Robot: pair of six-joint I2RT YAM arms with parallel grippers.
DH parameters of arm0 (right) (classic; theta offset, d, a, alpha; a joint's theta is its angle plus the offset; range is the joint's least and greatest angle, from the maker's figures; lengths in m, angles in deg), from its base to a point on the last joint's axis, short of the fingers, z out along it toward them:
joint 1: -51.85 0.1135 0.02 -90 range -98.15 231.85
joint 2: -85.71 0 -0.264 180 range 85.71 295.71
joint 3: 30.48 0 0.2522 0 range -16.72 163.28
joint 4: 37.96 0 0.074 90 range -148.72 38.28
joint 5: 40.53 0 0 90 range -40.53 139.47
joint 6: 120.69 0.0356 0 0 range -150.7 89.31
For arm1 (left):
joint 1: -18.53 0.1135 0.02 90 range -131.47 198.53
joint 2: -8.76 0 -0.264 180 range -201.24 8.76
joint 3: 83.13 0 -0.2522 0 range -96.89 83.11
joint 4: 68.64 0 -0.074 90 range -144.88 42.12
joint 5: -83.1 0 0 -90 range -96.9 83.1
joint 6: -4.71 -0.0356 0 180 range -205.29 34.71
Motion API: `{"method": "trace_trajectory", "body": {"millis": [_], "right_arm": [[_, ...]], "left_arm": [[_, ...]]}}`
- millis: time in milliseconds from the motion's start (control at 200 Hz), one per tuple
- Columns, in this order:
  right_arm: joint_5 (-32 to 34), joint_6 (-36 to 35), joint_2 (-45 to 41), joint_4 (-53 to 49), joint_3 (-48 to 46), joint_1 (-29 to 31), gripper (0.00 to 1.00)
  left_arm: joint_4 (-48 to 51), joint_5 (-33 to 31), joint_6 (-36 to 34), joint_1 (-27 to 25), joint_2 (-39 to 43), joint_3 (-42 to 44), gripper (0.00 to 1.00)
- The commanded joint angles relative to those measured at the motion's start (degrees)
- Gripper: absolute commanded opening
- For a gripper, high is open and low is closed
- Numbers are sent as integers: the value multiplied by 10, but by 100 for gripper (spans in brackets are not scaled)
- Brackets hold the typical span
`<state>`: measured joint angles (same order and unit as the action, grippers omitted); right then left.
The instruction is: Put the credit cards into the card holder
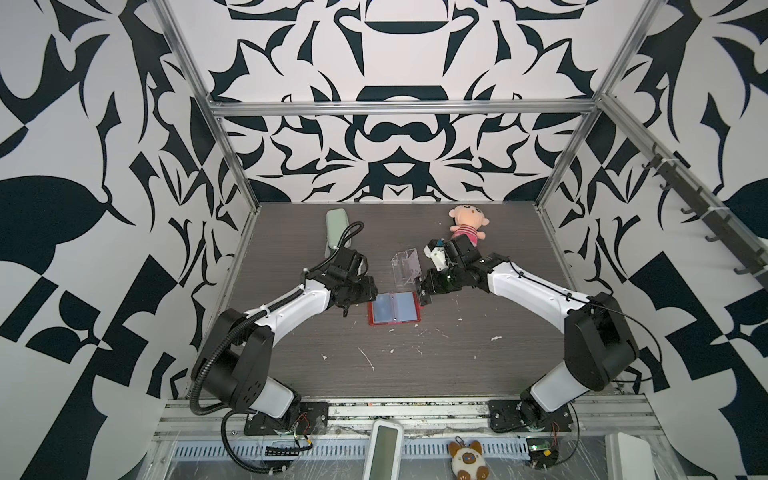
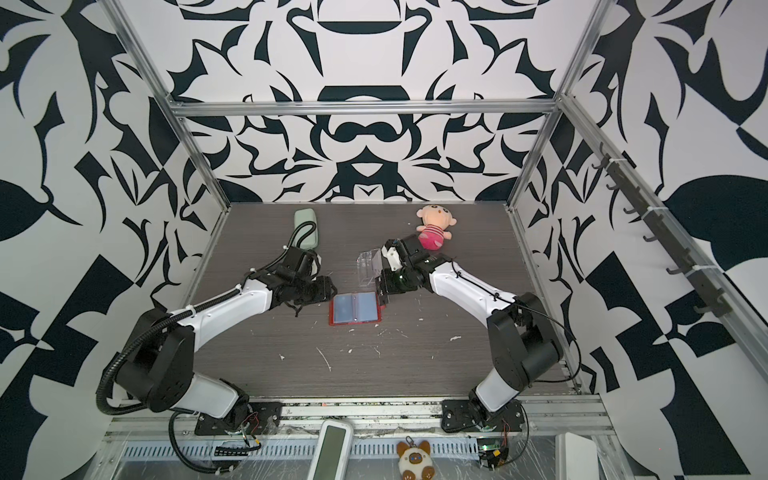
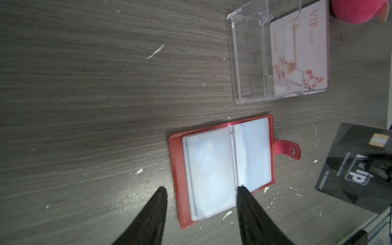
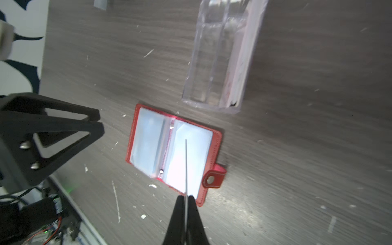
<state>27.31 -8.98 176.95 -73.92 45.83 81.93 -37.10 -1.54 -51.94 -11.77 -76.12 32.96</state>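
Card holder (image 1: 394, 308), red: lies open flat on table (image 1: 415, 365). My right pincer (image 4: 186, 197): clamped on black VIP card (image 3: 356, 165), edge-on, at holder's tab side. My left pincer (image 3: 200, 188): jaws apart, empty, at holder's opposite side.

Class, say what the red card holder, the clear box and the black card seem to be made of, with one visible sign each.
Card holder: probably leather or imitation, matt red, stitched edges; glossy plastic sleeves. Clear box: hard acrylic-like plastic, see-through with bright edges. Black card: thin stiff plastic, printed, slight sheen.
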Motion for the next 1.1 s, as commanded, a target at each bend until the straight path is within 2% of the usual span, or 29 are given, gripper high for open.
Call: {"method": "trace_trajectory", "body": {"millis": [0,170,330,540,810,1005,1095], "right_arm": [[-48,21,6,52,-10,8,0],[-60,48,25,97,-25,21,0],[-76,72,46,129,-31,28,0],[-85,89,75,146,-25,37,0],[-97,104,101,162,-18,40,0],[-110,110,115,173,-15,41,0],[-112,112,120,173,-13,41,0]], "left_arm": [[-23,-4,13,-1,18,33,57],[-58,21,24,-1,7,63,55],[-69,20,34,-1,-18,69,47],[-92,32,41,-1,-39,78,43],[-104,40,51,-1,-69,81,30],[-99,39,53,-1,-84,79,25],[-93,35,55,-1,-89,79,20]]}}
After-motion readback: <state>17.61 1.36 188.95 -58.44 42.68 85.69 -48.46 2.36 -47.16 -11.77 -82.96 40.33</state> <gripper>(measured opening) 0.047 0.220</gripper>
